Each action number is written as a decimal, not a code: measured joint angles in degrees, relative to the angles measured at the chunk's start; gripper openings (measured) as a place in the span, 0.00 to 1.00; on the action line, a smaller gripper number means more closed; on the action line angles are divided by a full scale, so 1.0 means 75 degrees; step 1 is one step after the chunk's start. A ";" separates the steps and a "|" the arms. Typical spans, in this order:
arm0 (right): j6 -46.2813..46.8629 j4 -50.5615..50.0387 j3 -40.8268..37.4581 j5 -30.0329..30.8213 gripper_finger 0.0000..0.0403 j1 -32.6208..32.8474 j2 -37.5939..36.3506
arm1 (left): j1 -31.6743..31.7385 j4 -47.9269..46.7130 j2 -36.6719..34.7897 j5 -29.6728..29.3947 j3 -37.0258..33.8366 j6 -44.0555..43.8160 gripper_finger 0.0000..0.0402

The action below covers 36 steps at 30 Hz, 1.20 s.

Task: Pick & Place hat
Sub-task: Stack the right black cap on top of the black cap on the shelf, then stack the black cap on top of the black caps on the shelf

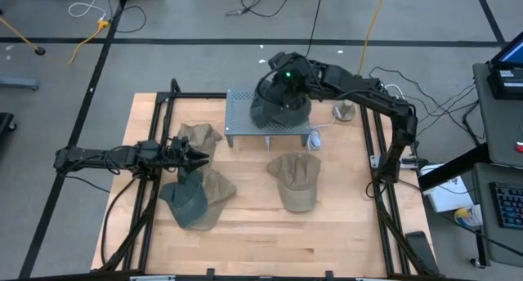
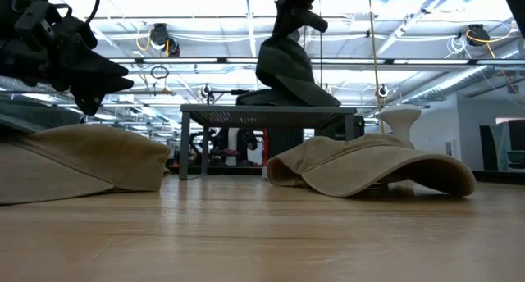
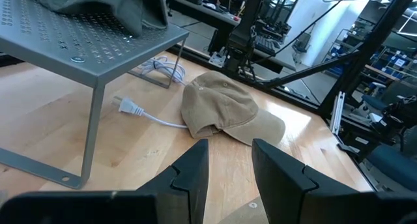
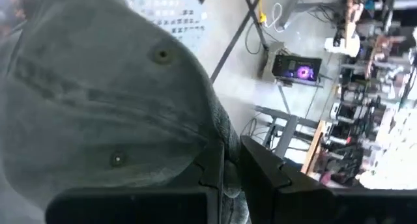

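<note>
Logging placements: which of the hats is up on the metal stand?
The dark green hat, pinched by the right gripper on the perforated metal stand. The three tan hats and the other green hat lie on the wooden table.

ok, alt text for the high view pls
Overhead: the right gripper holds a dark green hat on a grey perforated stand at the table's far side. The left gripper, jaws apart and empty, hovers among three hats on the wooden table.

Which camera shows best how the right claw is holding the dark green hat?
The right wrist view: the right claw pinches the dark green hat close up. The low view shows it hanging over the metal stand; the high view mostly shows the arm; the left wrist view catches only an edge.
</note>
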 joint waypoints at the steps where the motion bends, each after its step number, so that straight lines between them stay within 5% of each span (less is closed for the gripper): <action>1: -0.0168 0.0033 0.0000 -0.0039 0.06 -0.0019 0.0000 | -0.0001 -0.0002 0.0000 0.0000 0.0000 0.0000 0.30; 8: -0.1559 0.1190 -0.0323 -0.0671 0.07 -0.0146 0.0306 | 0.0001 0.0000 -0.0001 0.0000 0.0001 0.0000 0.30; 21: -0.0973 0.2980 -0.2743 -0.0899 0.15 -0.0162 0.0196 | 0.0002 0.0006 0.0000 0.0000 0.0000 0.0000 0.30; 29: 0.0110 0.3471 -0.2757 -0.1570 0.35 -0.0215 -0.0193 | 0.0001 0.0000 -0.0003 0.0000 0.0002 0.0000 0.30; 36: 0.0561 0.3845 -0.2763 -0.1107 0.54 -0.0215 -0.0549 | 0.0002 0.0001 0.0000 0.0000 0.0000 0.0000 0.30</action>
